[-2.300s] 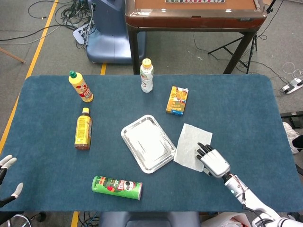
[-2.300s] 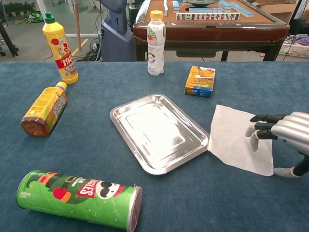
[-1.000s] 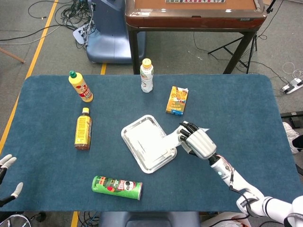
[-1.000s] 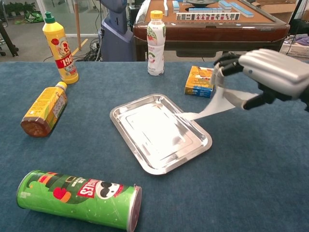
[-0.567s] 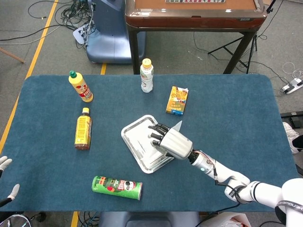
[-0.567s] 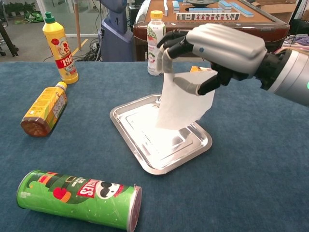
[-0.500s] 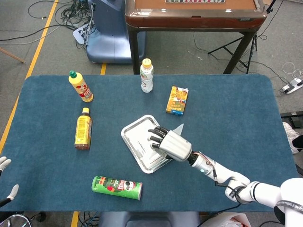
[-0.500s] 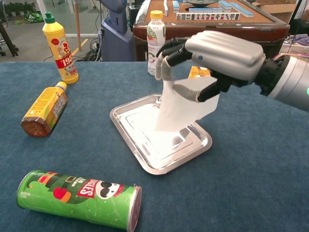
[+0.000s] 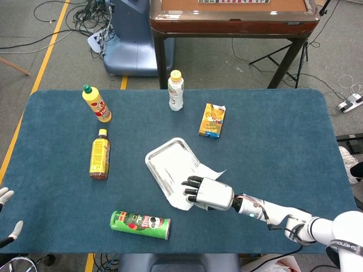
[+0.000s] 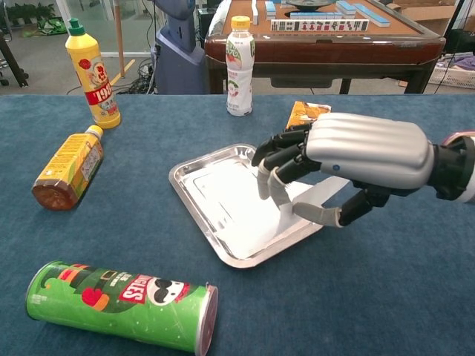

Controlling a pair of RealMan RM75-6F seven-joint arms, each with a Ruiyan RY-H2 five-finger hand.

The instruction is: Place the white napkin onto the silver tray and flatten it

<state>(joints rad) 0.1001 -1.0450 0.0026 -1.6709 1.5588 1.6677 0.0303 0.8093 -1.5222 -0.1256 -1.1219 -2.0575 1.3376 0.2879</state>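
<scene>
Right hand [image 10: 349, 167] low over near corner of shallow rectangular silver metal tray [image 10: 194, 172], fingers [image 10: 286, 172] curled down, thumb under edge of thin white paper napkin [image 10: 245, 211], pinching it. Beneath and beyond the palm, napkin spread across tray. Far off, left hand [image 9: 7, 218] empty, fingers apart, beside blue-cloth worktop [image 9: 272, 136].

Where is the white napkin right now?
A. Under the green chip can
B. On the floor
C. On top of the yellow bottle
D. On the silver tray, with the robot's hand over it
D. The white napkin lies on the silver tray, one corner hanging past the rim, and the right hand is over it with its fingers reaching down to it.
</scene>
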